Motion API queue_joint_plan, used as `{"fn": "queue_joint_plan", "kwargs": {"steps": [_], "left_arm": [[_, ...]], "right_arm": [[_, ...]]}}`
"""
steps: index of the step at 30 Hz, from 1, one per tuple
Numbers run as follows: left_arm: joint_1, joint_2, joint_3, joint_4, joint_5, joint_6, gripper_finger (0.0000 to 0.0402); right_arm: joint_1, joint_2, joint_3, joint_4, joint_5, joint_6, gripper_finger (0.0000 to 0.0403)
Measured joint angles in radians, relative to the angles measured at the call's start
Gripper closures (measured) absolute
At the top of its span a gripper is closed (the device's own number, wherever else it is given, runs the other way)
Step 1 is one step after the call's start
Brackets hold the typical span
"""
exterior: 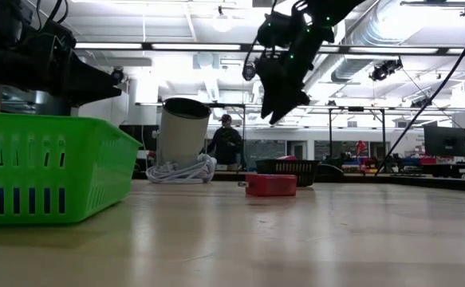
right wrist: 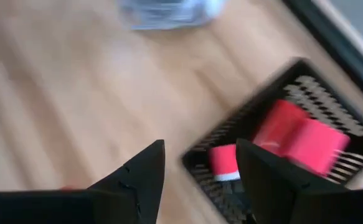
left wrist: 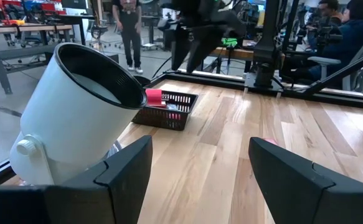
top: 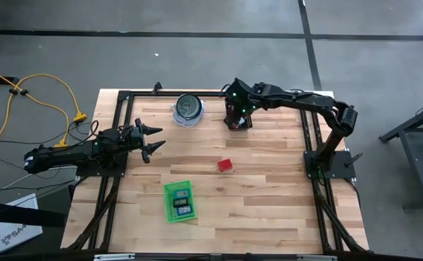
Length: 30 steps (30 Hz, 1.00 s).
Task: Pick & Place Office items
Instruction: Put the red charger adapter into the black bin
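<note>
Green tray [exterior: 53,167] fills the low view's near left, standing close to the table's [top: 269,196] front edge with small blue and dark pieces [top: 182,203] lying inside it.

Right gripper [top: 234,116] hangs in the air above the black mesh basket [right wrist: 293,149] near the far edge, its fingers [right wrist: 137,180] parted with nothing between them. Red blocks [right wrist: 299,137] and a smaller red-and-white piece [right wrist: 221,162] lie in that basket. Beside it along the far edge stands the round white container [exterior: 183,131] on a bundle of white cord [exterior: 180,170]. One red block [top: 226,165] rests alone on the bare wood near the table's middle, between basket and tray.

Left gripper [top: 149,141] hovers over the table's left edge, fingers [left wrist: 122,171] spread apart and empty, pointing across the table.
</note>
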Motion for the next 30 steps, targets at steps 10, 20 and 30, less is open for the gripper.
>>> {"fn": "queue_joint_plan", "kwargs": {"steps": [10,20,30], "left_arm": [[0.0,0.0,0.0,0.0,0.0,0.0,0.0143],[0.0,0.0,0.0,0.0,0.0,0.0,0.0143],[0.0,0.0,0.0,0.0,0.0,0.0,0.0143]], "right_arm": [[0.114,0.0,0.0,0.099,-0.039,-0.045,0.0219],[0.204,0.0,0.0,0.117,-0.042,-0.145,0.0219],[0.294,0.0,0.0,0.067,-0.11,-0.279,0.0219]]}}
